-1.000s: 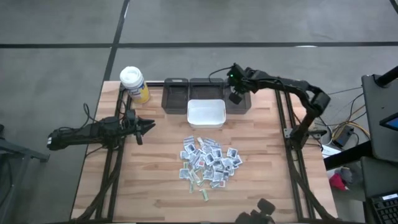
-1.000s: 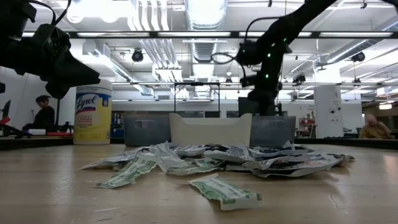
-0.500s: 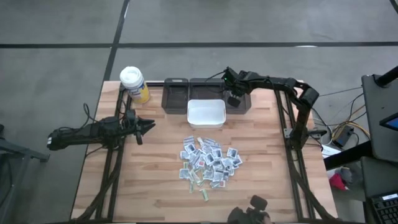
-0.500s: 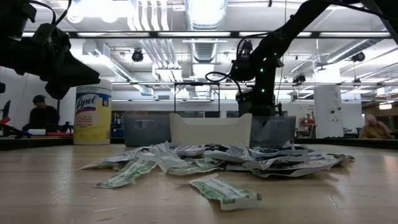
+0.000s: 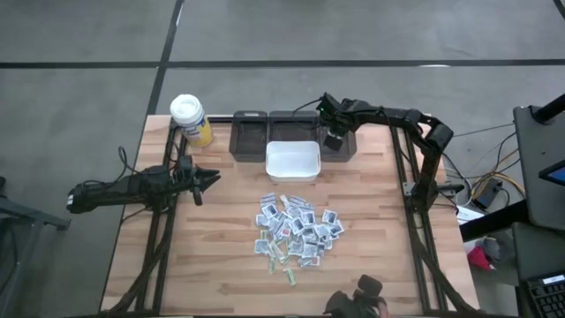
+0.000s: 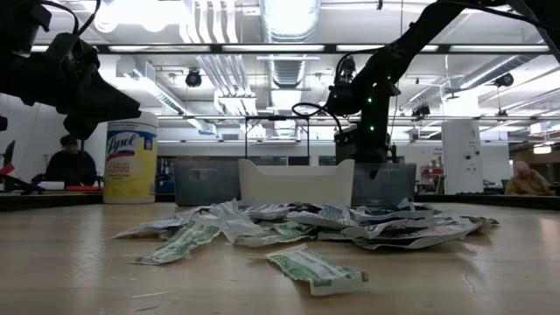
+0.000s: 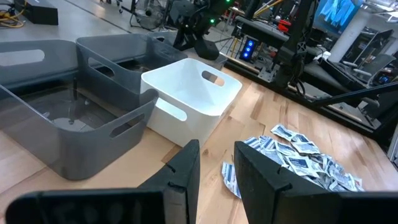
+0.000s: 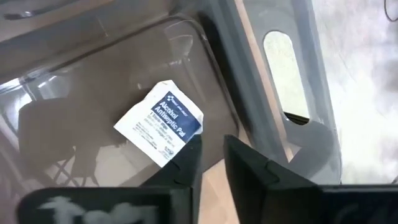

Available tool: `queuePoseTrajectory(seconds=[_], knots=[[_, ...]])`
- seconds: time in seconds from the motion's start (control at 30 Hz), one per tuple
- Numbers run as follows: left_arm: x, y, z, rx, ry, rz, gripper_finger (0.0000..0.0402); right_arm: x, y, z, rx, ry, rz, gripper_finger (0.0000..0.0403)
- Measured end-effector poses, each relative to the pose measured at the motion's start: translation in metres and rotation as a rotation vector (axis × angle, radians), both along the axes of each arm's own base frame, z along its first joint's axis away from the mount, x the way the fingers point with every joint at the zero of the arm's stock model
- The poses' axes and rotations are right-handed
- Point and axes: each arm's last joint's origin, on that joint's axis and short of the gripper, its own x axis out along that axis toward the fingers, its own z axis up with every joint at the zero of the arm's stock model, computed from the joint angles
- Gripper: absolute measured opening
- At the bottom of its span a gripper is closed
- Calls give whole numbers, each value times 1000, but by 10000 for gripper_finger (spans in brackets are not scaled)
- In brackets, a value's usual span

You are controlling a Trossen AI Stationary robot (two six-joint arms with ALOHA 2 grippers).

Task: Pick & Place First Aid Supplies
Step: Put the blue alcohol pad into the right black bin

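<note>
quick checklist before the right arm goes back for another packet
1. Alcohol pad packet lies in the grey bin, clear of the fingers: ok.
2. Right gripper holds nothing, narrow gap between its fingers: ok.
3. Right gripper is above the bin: ok.
4. Pile of packets remains on the table: ok.
5. Left gripper waits away from the pile, empty: ok.
6. White bin sits between the grey bin and the pile, so whether the path clears it: cannot tell.

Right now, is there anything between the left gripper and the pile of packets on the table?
Nothing visible. The left gripper hangs over bare wood at the table's left; the pile of packets lies toward the middle, with open table between. The white bin sits farther back, off that path.
</note>
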Motion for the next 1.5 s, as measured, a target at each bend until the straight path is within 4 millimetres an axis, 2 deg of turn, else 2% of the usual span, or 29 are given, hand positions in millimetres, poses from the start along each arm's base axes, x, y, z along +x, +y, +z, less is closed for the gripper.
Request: queuePoseTrajectory(seconds=[0.17,0.4,0.5,0.73,0.9,1.07,1.27,1.5], knots=[[0,0,0,0,0,0,94,3,0,11,-19,19,-14,115],[0,0,0,0,0,0,94,12,10,54,58,24,-30,130],[0,0,0,0,0,0,94,10,22,73,185,1,-18,126],[0,0,0,1,1,0,94,-4,58,103,531,-189,-76,111],[0,0,0,18,7,-3,94,-11,92,117,617,-265,-24,101],[0,0,0,20,8,-4,94,-18,133,118,613,-272,99,92],[0,0,0,25,10,-5,94,-25,175,107,600,-343,209,80],[0,0,0,25,10,-5,94,-32,203,79,607,-424,253,68]])
